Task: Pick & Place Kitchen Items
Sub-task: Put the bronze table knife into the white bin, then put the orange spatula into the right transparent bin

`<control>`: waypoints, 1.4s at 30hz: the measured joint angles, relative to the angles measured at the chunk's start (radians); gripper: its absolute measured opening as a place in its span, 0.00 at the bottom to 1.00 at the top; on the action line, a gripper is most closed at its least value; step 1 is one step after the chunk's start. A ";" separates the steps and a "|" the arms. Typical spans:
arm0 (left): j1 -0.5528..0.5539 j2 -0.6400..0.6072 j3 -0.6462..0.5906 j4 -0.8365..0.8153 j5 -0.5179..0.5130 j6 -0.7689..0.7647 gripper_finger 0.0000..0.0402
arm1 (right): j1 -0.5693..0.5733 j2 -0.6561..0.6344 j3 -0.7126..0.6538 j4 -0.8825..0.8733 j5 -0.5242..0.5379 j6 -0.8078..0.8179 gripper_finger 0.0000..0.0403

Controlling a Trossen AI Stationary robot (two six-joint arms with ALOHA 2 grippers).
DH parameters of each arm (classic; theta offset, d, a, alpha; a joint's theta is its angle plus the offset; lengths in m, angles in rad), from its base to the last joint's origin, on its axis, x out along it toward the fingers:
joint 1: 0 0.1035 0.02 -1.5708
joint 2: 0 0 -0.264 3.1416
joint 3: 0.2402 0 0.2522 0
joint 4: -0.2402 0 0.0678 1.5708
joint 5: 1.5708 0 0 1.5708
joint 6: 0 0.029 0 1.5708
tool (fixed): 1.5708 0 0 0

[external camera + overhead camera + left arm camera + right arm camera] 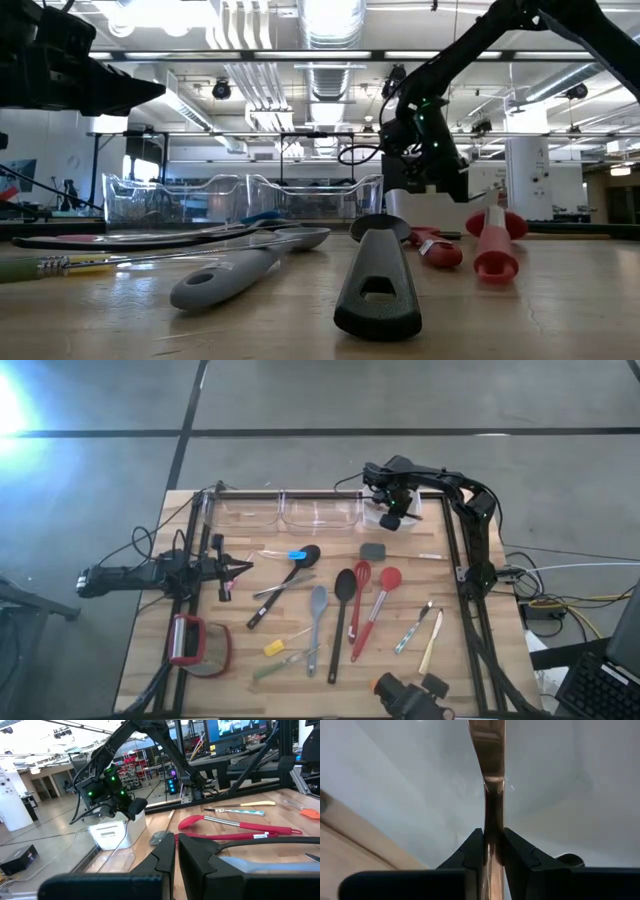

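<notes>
A slim metal utensil is held crosswise in the right gripper, its long axis across the fingers, which are pinching its handle. It is roughly level at the white tub at the bench's far right corner. The left gripper is waiting near the bench's left edge, fingers pressed together. Spoons and spatulas are lying mid-bench.
</notes>
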 joint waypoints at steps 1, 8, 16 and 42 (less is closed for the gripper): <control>0.000 0.000 0.000 0.000 0.000 0.000 0.06 | 0.000 0.000 -0.001 0.003 0.000 0.010 0.15; 0.000 0.000 0.000 0.000 0.000 0.000 0.06 | 0.000 -0.019 0.001 0.020 -0.011 0.054 0.42; 0.000 0.000 0.000 0.000 0.000 0.000 0.06 | 0.004 -0.089 0.006 -0.022 -0.006 0.062 0.55; 0.000 0.000 0.000 0.000 0.000 0.000 0.06 | 0.384 -0.609 -0.033 -0.026 -0.111 0.350 0.56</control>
